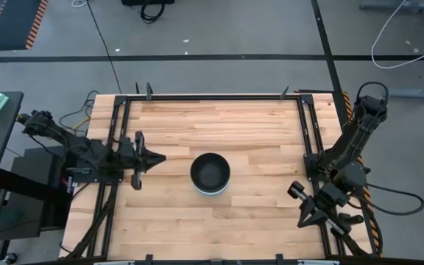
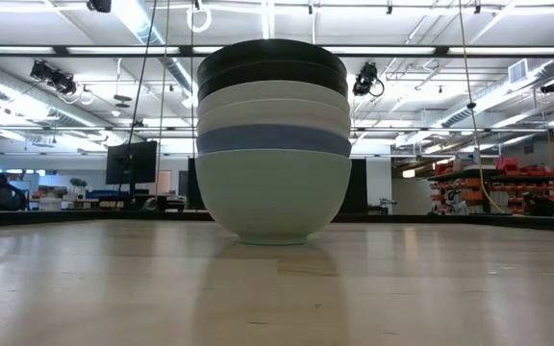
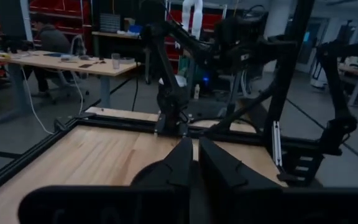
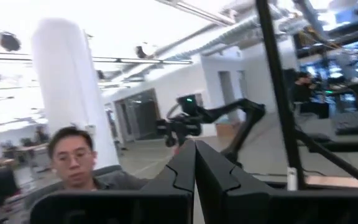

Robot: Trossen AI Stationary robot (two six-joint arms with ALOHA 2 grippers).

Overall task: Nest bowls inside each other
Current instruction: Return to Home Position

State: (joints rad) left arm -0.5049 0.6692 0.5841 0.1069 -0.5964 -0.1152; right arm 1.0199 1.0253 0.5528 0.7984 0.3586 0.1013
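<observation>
The bowls [image 2: 273, 135] stood nested as one stack near the middle of the wooden surface [image 1: 256, 140], six by count of the rims in the low view: one pale mint green bowl [image 2: 272, 197] at the bottom, resting on the wood, one blue bowl [image 2: 273, 140] showing only as a band above it, two white bowls [image 2: 273, 108] as two pale bands, and two black bowls [image 2: 272, 62] on top. All were round, smooth and of like size, each sitting level within the one beneath, so the stack stood upright. From above, only the dark hollow of the topmost black one showed, with a sliver of pale rim along one side. Two arms flanked the stack, both well apart from it. The left pincer [image 1: 157, 157] hung over the left side of the surface, pointing toward the bowls, its two fingers [image 3: 180, 165] narrowed until they met, gripping nothing. The right pincer [image 1: 305, 218] was at the right edge of the surface, its own fingers [image 4: 182, 165] likewise pressed together and empty. At least two people showed in the right wrist view, beyond the surface
</observation>
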